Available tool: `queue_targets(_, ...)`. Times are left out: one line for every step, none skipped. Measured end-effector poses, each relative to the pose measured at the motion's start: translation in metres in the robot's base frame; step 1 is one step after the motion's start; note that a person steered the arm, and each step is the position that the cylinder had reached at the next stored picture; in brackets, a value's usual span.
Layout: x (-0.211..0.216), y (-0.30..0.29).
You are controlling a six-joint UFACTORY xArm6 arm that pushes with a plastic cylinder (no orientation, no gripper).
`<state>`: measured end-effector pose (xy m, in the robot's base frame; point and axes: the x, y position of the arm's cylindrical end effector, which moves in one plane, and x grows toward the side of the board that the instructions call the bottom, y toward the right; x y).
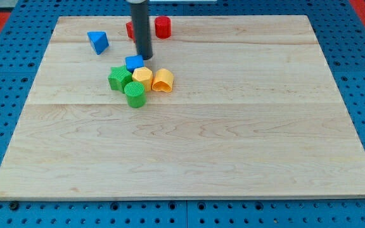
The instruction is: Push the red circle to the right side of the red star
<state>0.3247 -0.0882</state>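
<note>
The red circle point(163, 27) stands near the view's top, right of my rod. The red star point(130, 30) is mostly hidden behind the rod, only its left edge showing. My tip point(144, 57) rests on the board just below and between the two red blocks, right above the blue cube point(134, 62). The tip looks close to the blue cube; I cannot tell if it touches.
A blue triangle point(97, 42) lies at the view's upper left. Below the tip is a cluster: blue cube, green star point(119, 78), yellow hexagon point(142, 76), orange arch-shaped block point(163, 80), green cylinder point(135, 94). The wooden board point(233, 126) sits on a blue pegboard.
</note>
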Motion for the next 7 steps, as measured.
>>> queue_targets(-0.008,0.02)
queue_targets(-0.036,0.072)
queue_targets(-0.076,0.106)
queue_targets(-0.085,0.104)
queue_targets(-0.085,0.104)
queue_targets(-0.123,0.154)
queue_targets(-0.131,0.098)
